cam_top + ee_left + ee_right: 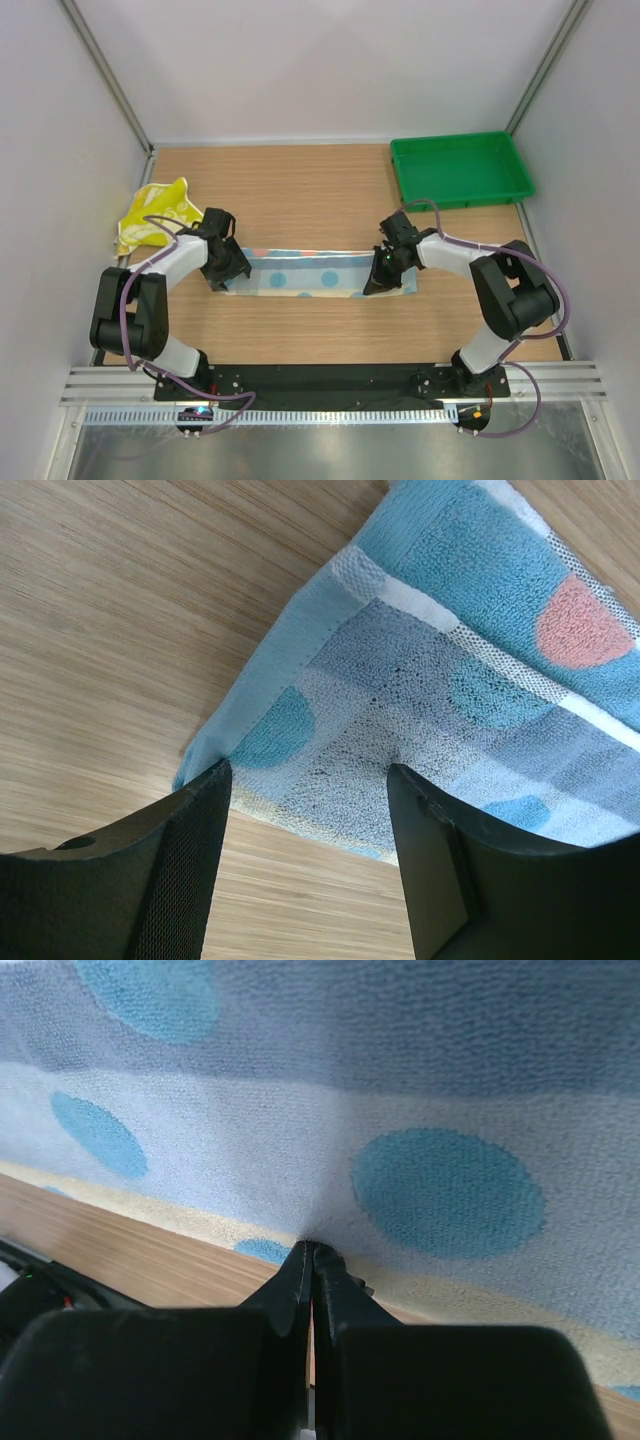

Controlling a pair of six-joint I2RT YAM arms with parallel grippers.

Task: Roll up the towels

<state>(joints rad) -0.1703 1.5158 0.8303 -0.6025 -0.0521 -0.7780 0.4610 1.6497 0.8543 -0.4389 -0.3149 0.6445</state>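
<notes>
The light blue towel [305, 272] lies on the table as a long folded strip with darker blue dots and an orange-pink edge. My left gripper [222, 277] is open at the towel's left end. In the left wrist view its jaws [310, 775] stand apart over the towel's [450, 680] near corner, with some of the towel between them. My right gripper [376, 284] is at the strip's right part. In the right wrist view it [312, 1250] is shut, pinching the near edge of the towel [350, 1110]. The yellow towel [155, 215] lies crumpled at the far left.
A green tray [460, 170] stands at the back right of the wooden table [300, 190]. White walls enclose the table on three sides. A black base rail [320, 380] runs along the near edge.
</notes>
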